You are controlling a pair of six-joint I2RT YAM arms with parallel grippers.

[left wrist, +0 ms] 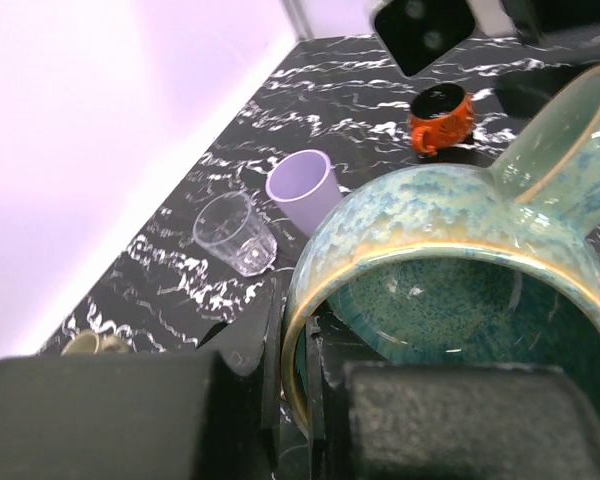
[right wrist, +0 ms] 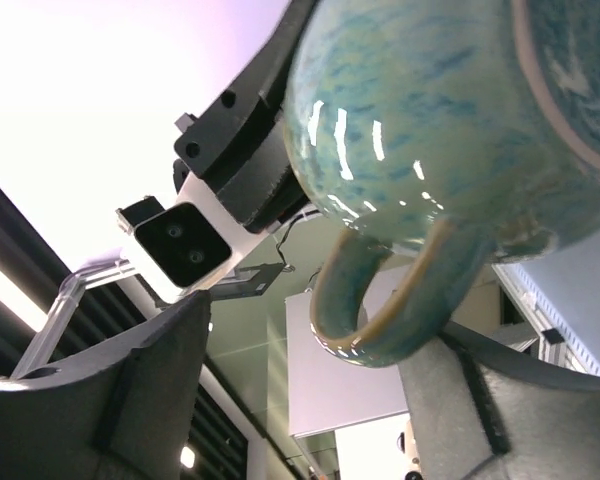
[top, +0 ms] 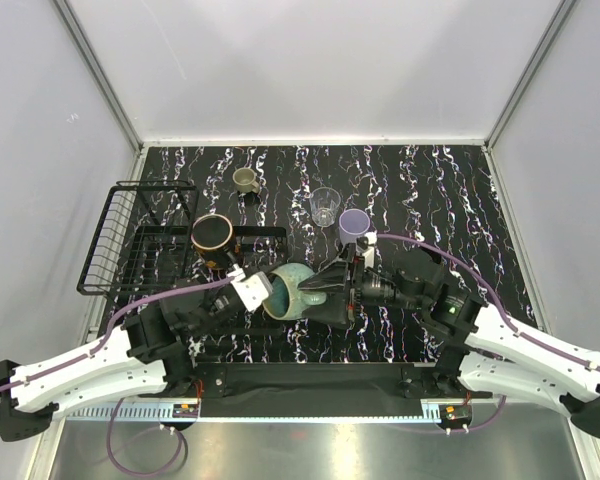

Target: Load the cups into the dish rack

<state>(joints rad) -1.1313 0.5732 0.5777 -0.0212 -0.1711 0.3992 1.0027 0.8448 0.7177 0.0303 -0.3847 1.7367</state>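
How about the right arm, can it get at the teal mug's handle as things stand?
Probably yes. The left gripper holds the teal mug by its rim, with the handle turned toward the right gripper, whose open fingers flank it; nothing shows between them.

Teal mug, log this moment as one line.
teal mug: tilted | left end effector: shut on rim | right end effector: open around handle

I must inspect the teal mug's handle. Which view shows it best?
The right wrist view: the whole handle loop is close and unblocked below the teal mug. The left wrist view shows mainly the rim and inside, only part of the handle. The top view shows the mug small, its handle unclear.
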